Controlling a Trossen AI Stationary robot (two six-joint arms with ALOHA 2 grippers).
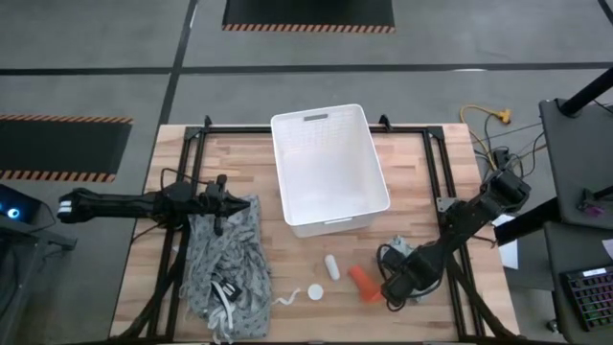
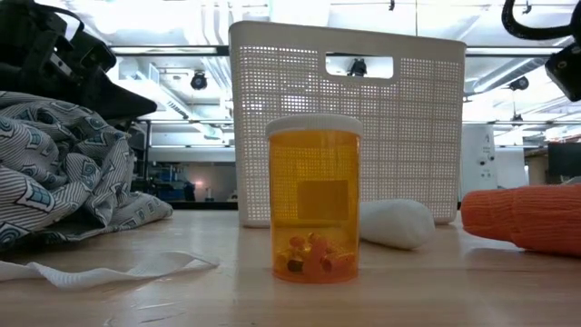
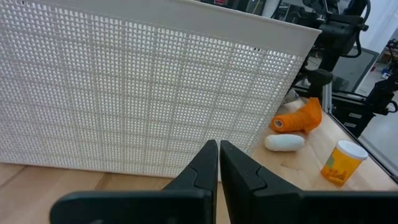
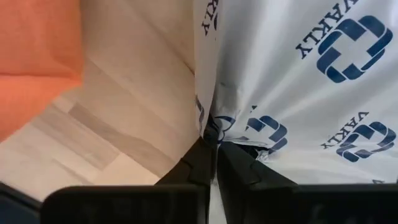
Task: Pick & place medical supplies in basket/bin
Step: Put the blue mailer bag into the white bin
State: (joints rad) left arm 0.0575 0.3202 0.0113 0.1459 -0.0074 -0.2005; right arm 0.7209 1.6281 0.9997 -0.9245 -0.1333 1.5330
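The white basket (image 1: 330,168) stands mid-table. The grey-blue packet (image 1: 398,252) lies near its right corner; in the right wrist view it is white film with dark-blue logos (image 4: 298,81). My right gripper (image 1: 393,280) is shut on it. The orange tube (image 1: 364,283) lies just left of that gripper. The small white bottle (image 1: 331,266) lies on its side. The white round cap (image 1: 315,292) tops an orange pill bottle (image 2: 313,200) that stands upright. My left gripper (image 1: 225,201) is shut and sits above the far edge of the patterned cloth. My right gripper pinches the packet between its two fingers at a puckered fold by its edge (image 4: 217,124). The film creases outward from the fingertips (image 4: 202,155). Whether the packet is lifted off the table, I cannot tell.
The large grey patterned cloth (image 1: 225,259) lies bunched at the table's left, with a thin white string (image 1: 283,300) trailing from it toward the pill bottle. Black frame rails (image 1: 187,144) run along the table's sides. Bare wood shows along the near edge.
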